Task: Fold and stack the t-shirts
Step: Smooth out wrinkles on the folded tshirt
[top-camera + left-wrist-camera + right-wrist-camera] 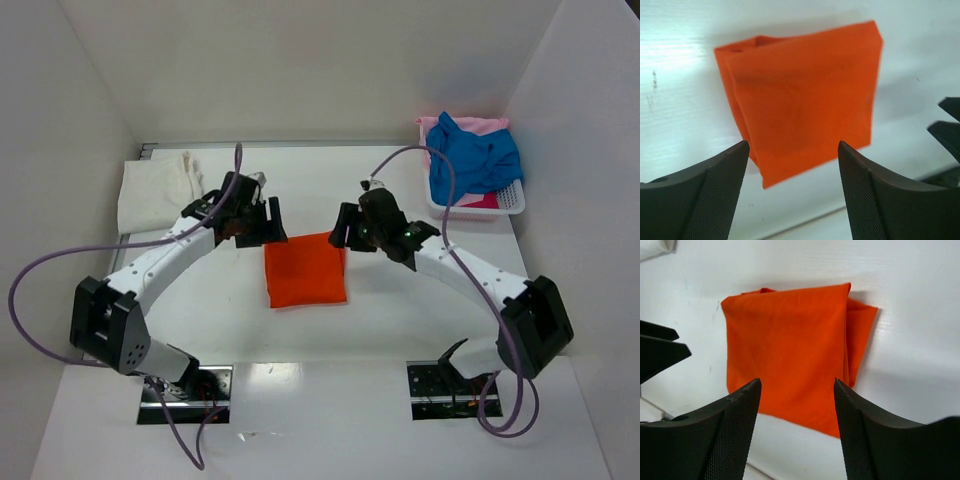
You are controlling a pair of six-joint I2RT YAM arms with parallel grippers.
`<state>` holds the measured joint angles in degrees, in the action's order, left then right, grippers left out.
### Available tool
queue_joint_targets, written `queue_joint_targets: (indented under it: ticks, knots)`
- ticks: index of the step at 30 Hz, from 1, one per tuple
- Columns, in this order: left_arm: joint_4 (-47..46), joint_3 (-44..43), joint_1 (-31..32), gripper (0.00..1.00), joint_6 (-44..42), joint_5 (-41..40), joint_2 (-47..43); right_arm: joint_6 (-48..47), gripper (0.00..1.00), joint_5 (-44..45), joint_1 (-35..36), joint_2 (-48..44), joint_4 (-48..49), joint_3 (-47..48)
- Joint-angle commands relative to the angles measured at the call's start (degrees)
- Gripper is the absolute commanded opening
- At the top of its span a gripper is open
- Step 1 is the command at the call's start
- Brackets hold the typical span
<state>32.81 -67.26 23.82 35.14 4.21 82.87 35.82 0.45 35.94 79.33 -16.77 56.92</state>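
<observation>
The orange t-shirt point(305, 270) lies folded into a small rectangle on the middle of the table; it also shows in the left wrist view point(802, 100) and the right wrist view point(790, 350). My left gripper point(262, 226) hovers at its far left corner, open and empty point(792, 150). My right gripper point(347, 228) hovers at its far right corner, open and empty point(797, 387). The cream-white t-shirt point(158, 188) lies folded at the far left. The blue t-shirt point(475, 155) and the pink t-shirt point(470, 125) sit bunched in the basket.
The white plastic basket point(510, 200) stands at the far right by the right wall. White walls enclose the table point(400, 310) on the left, back and right. Purple cables loop from both arms.
</observation>
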Motion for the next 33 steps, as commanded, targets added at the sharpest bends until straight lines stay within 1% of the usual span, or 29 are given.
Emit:
queue_joint_targets:
  ticks: [1, 2, 3, 4, 5, 6, 7, 8, 9, 14, 21, 24, 27, 33]
  knots:
    - [-4.8, -0.6, -1.8, 0.75, -1.4, -1.8, 5.2, -2.6, 0.62, 1.1, -0.3, 4.9, 6.2, 2.5]
    - [-5.8, -0.6, -2.5, 0.69, -2.0, -0.1, 6.0, -2.6, 0.52, 1.1, -0.3, 6.2, 7.2, 2.5]
    - [-7.6, -0.6, -2.6, 0.5, -2.0, -0.1, 6.7, -2.6, 0.45, 1.1, -0.3, 6.8, 8.3, 2.5]
    - [-8.4, -0.6, -2.6, 0.39, -2.0, -0.1, 7.9, -2.6, 0.38, 1.1, -0.3, 6.8, 10.2, 2.5]
    - [-9.1, -1.2, -2.6, 0.3, -2.0, -0.1, 8.5, -2.6, 0.22, 1.1, -0.9, 8.2, 10.9, 3.0]
    - [-9.6, -1.2, -2.6, 0.21, -2.0, -0.1, 9.2, -2.1, 0.16, 1.1, -0.9, 8.7, 11.5, 3.0]
    - [-10.4, -2.0, -2.6, 0.09, -2.0, -0.1, 10.5, -2.1, 0.12, 1.6, -0.9, 9.3, 11.5, 4.0]
    - [-10.4, -3.1, -2.6, 0.03, -2.0, -0.1, 11.2, -2.1, 0.06, 1.7, -0.9, 10.1, 12.0, 4.1]
    - [-10.4, -3.7, -2.6, 0.0, -2.0, 0.7, 11.9, -2.1, 0.05, 1.7, -0.9, 11.6, 12.0, 4.9]
    - [-12.1, -4.1, -3.0, 0.0, -2.5, 1.3, 14.0, -1.5, 0.0, -0.4, -0.9, 14.0, 13.7, 5.1]
    - [-15.3, -1.1, -3.1, 0.0, -0.9, 1.3, 19.1, -0.5, 0.0, -1.0, -0.9, 19.0, 15.0, 3.6]
    - [-17.2, 0.2, -3.1, 0.0, 0.2, 0.2, 19.9, 0.0, 0.0, 1.5, -0.9, 19.0, 16.2, 1.5]
    - [-17.9, 0.3, -3.1, 0.0, 0.2, -0.8, 21.7, 0.0, 0.0, 3.3, -0.9, 20.3, 16.9, 1.4]
    - [-18.4, -0.2, -3.6, 0.0, -0.3, -1.9, 23.8, 0.5, 0.0, 3.3, -0.9, 23.2, 18.5, 0.9]
